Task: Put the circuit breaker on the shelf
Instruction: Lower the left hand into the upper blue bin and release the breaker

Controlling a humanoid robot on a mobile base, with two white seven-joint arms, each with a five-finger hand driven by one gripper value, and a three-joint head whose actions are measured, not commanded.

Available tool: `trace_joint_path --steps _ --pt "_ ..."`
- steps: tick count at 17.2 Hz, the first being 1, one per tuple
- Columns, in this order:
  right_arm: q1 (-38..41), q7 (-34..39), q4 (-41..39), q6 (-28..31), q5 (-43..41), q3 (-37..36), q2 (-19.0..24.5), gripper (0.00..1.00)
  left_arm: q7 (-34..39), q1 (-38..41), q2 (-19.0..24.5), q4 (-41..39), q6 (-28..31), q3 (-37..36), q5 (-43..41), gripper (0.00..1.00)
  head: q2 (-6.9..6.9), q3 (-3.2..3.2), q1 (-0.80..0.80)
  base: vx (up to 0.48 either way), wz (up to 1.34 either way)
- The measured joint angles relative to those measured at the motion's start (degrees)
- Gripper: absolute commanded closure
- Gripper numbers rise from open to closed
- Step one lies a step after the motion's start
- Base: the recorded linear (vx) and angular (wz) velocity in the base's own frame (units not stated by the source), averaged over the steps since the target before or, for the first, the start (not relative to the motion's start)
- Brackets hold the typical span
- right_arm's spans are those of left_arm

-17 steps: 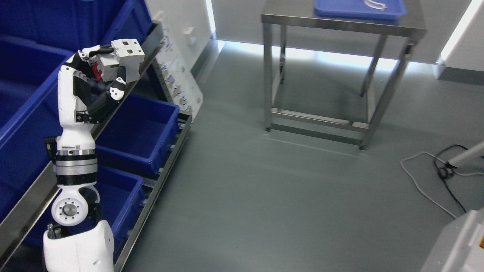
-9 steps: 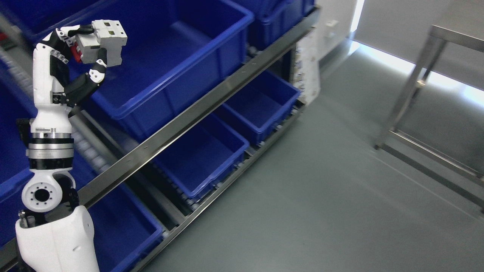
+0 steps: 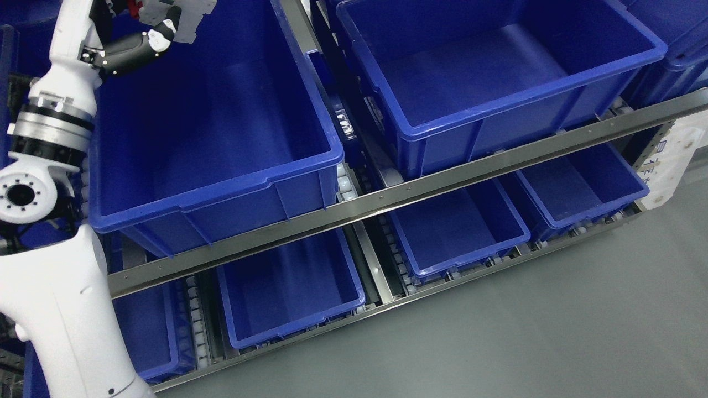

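Up at the top left corner of the picture, the circuit breaker is showing only in part, a pale grey block with a bit of red beside it, cut off by the upper edge. It is being held in the left hand, whose black-and-white fingers are curling around its underside in a firm grasp. The breaker is hanging above the far left corner of the large blue bin, clear of the bin's floor and not touching its walls. From that hand the white left arm is running down the picture's left edge, past a silver wrist ring and a round joint, just outside the large blue bin's left wall. To the right of this bin a second blue bin is sitting on the same level of the shelf, with a strip of white rollers showing between the two. Just in front of both bins the steel shelf rail is crossing the picture at a slant. Below that rail, smaller blue bins are sitting on the lower level, and beyond them the grey floor is spreading to the lower right.
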Motion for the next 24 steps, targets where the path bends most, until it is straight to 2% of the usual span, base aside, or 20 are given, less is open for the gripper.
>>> trace_joint_path --steps 5,9,16,24 --pt "0.03 0.0 0.0 0.0 0.0 0.0 0.0 0.0 -6.96 -7.94 3.13 9.7 0.12 -7.86 -9.91 0.79 0.0 0.0 0.0 0.073 -0.04" --pt "0.03 0.0 0.0 0.0 0.0 0.0 0.0 0.0 -11.51 -10.58 5.42 15.84 -0.68 -12.36 -15.84 0.79 0.0 0.0 0.0 0.065 -0.08" --pt "0.02 0.0 0.0 0.0 0.0 0.0 0.0 0.0 -13.62 -11.2 12.31 24.14 -5.85 -17.32 -20.89 0.78 0.0 0.0 0.0 0.068 -0.08" --pt "0.02 0.0 0.0 0.0 0.0 0.0 0.0 0.0 -13.96 -13.73 15.23 34.26 -7.78 -22.65 -23.98 0.77 0.0 0.0 0.0 0.009 0.0"
